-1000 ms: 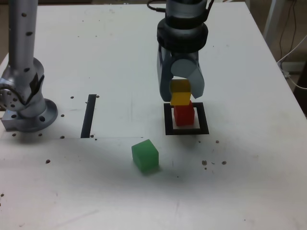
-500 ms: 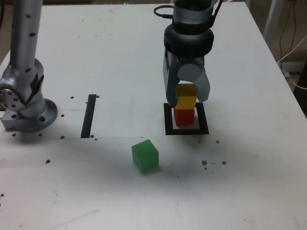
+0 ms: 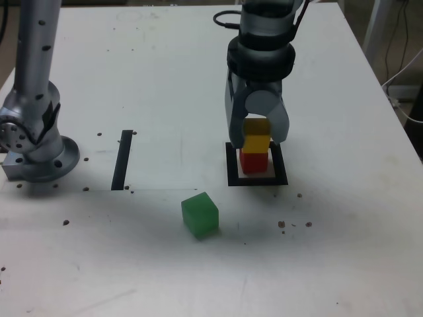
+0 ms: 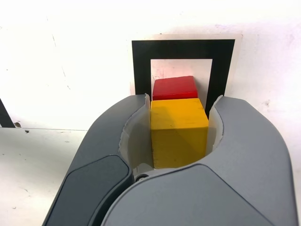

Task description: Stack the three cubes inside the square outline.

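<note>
Now the claw [image 3: 256, 135] pinches the yellow cube [image 3: 256, 142] right over the red cube [image 3: 254, 160], which sits inside the square outline [image 3: 257, 179]; they look touching. Next, probably: let go cleanly, then fetch the green cube [image 3: 200, 214]. The yellow cube looks level and square-on, with no long axis.

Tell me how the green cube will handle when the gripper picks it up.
The green cube looks rigid with flat faces, so it probably won't roll. Its matte surface should grip well. It seems small and likely light, like the yellow cube the gripper holds.
</note>
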Robot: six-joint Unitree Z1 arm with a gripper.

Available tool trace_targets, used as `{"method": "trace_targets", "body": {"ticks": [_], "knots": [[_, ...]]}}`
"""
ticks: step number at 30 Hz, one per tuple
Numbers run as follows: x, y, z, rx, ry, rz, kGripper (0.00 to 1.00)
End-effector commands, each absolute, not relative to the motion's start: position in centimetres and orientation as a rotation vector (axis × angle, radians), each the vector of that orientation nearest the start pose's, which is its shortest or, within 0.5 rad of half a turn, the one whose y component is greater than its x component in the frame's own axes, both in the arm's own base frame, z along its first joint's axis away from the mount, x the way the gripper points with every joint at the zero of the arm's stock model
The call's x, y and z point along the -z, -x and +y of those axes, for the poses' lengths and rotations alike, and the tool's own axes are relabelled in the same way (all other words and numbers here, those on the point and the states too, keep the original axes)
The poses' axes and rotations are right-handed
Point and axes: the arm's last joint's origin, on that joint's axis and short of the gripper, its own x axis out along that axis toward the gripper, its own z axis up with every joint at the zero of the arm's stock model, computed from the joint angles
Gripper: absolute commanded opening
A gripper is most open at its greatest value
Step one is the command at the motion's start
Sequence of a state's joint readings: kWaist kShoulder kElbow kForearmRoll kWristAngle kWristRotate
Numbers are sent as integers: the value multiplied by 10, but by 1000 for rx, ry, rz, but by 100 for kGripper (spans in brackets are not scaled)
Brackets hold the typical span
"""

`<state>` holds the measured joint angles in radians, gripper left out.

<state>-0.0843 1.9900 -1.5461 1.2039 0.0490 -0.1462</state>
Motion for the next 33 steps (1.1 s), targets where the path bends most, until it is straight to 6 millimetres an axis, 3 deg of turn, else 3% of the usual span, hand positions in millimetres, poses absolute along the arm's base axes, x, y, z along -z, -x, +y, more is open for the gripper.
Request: {"method": "trace_targets", "body": {"ticks": [1, 3, 9, 12, 16, 27, 33], "knots": [[-259, -353, -26, -95, 1, 1648, 30], [-258, -353, -26, -97, 1, 1651, 39], [-259, -350, -25, -99, -2, 1644, 83], [-260, -350, -25, -98, -1, 1637, 95], [-260, -350, -25, -97, 0, 1630, 99], [-260, -349, -24, -96, -8, 1636, 99], [-270, -337, -29, -84, -16, 1653, 99]]}}
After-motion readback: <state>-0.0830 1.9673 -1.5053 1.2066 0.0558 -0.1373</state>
